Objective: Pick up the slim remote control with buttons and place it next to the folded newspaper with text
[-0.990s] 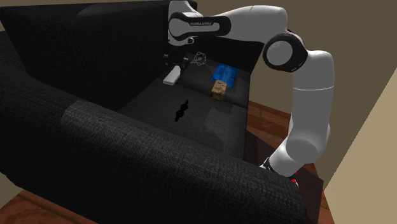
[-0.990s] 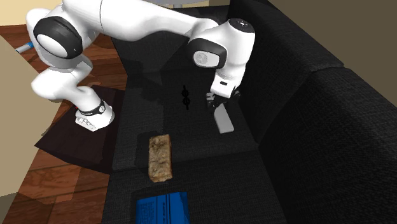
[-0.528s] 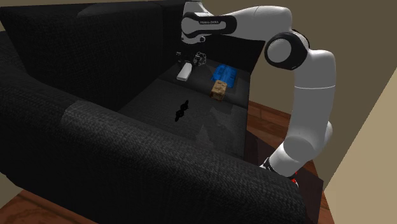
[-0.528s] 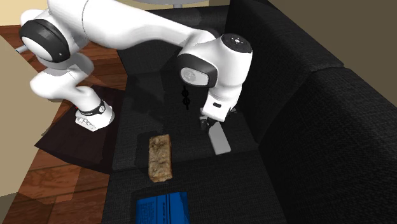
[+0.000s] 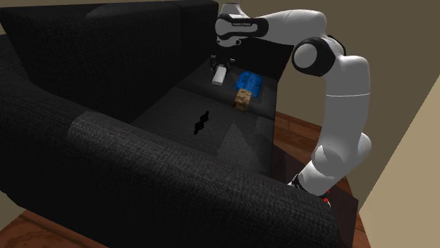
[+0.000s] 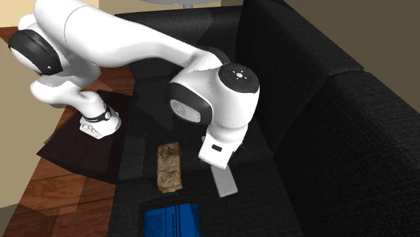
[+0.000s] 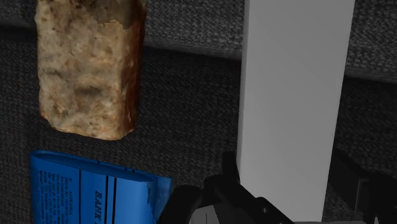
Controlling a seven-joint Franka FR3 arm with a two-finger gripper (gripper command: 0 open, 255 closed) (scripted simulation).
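Observation:
The remote (image 7: 292, 83) is a plain pale grey slab with no buttons drawn, and my gripper (image 7: 289, 184) is shut on its near end, one black finger on each long side. It hangs above the black sofa seat (image 5: 176, 120), in the shoulder view as remote (image 5: 219, 75), just left of the blue folded newspaper (image 5: 249, 82). In the second exterior view the remote (image 6: 225, 182) juts out under the white hand, right of the brown block. The newspaper (image 7: 89, 191) shows printed text.
A brown crusty block (image 7: 89, 63), (image 6: 169, 166) lies on the seat between the newspaper and the seat's middle. A small black object (image 5: 201, 122) lies mid-seat. The sofa's backrest (image 6: 316, 101) rises close beside the hand. Wooden floor (image 5: 303, 134) lies past the seat's edge.
The arm has carried the remote along the seat toward the newspaper end, passing the black object and drawing level with the brown block. The grip has stayed on it.

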